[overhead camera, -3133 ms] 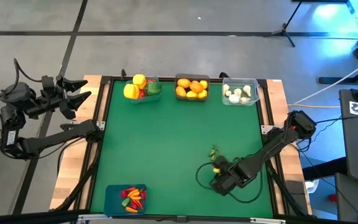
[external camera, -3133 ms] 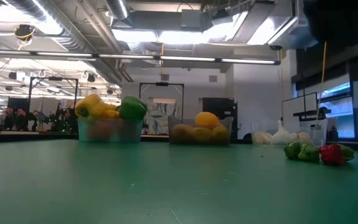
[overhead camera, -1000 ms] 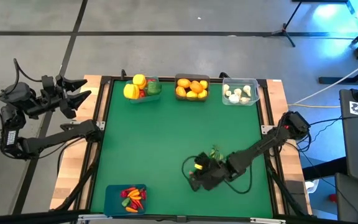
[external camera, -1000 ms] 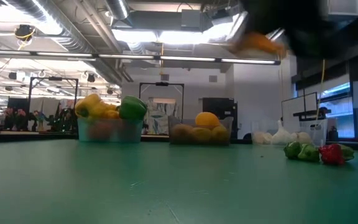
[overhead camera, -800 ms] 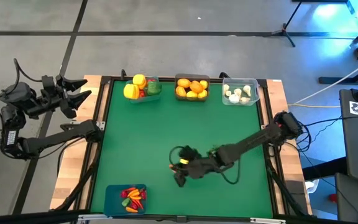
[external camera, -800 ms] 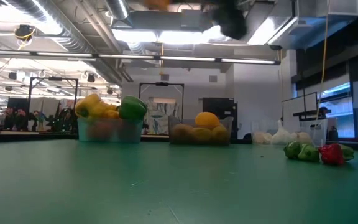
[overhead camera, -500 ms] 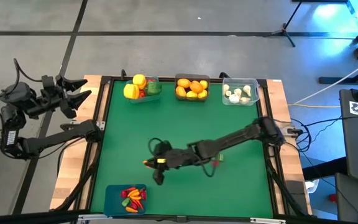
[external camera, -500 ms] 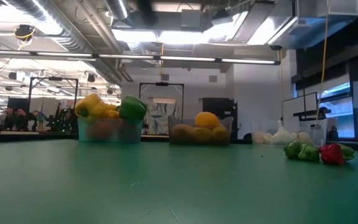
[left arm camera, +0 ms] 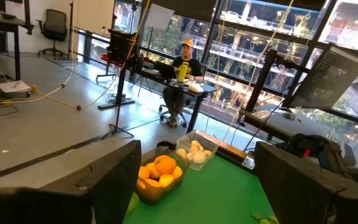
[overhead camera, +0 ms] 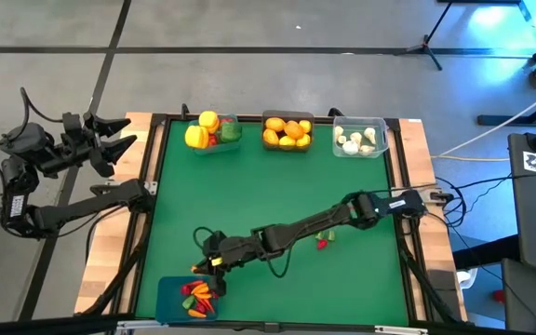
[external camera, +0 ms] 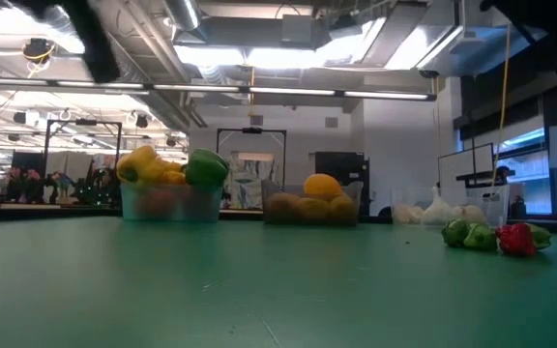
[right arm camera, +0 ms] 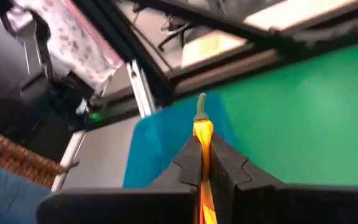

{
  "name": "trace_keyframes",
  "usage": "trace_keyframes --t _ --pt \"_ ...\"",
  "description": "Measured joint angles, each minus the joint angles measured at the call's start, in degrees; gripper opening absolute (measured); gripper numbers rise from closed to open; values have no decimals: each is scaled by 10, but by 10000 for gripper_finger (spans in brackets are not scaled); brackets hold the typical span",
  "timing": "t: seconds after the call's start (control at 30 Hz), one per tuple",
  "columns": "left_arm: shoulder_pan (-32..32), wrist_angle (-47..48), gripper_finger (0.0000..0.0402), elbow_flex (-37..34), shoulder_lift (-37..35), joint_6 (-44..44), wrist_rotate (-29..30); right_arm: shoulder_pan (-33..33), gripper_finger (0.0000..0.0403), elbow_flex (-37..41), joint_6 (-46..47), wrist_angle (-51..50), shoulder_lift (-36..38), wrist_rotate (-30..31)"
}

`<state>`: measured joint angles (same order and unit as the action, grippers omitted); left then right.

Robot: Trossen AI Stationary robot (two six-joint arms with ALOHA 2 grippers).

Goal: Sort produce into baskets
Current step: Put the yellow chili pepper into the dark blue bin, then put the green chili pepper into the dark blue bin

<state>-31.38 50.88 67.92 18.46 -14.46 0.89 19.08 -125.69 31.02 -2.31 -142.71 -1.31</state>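
**Inspector:** Progress was well advanced. Along the far edge stood three baskets: the teal basket on the left held yellow, red and green peppers, the dark grey basket in the middle held oranges and lemons, and the clear basket on the right held white garlic bulbs. The blue basket sat at the near edge towards the left, with red chillies and orange pieces already in it.

**Clerk:** And the arms?

**Inspector:** The right gripper was stretched across the table to a spot just beside the blue basket's far right corner. In the right wrist view its fingers were clamped together on a slim orange chilli with a green stem, and the blue bin showed directly beyond it. The left gripper was parked off the table's far left corner, its fingers standing apart and holding nothing.

**Clerk:** What was outstanding?

**Inspector:** The held chilli had not yet been dropped. In my judgement it belonged in the blue basket. A small loose cluster of green and red pieces lay on the cloth right of centre, well apart from any basket, and was not yet sorted. No other loose produce was visible.
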Motion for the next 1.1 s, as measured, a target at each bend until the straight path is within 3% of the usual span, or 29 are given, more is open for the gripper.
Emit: trace_keyframes --t 0.33,0.67,0.83,1.1 --pt "0 0 308 0 0 0 0 21 50 0 -5 18 -46 -72" --pt "0 1 308 0 0 -8 0 15 205 0 20 5 -45 -72" --pt "0 12 308 0 0 -16 0 -8 228 0 39 -89 -3 -118" --pt "0 12 308 0 0 -27 0 -27 207 0 -80 -348 126 -70"
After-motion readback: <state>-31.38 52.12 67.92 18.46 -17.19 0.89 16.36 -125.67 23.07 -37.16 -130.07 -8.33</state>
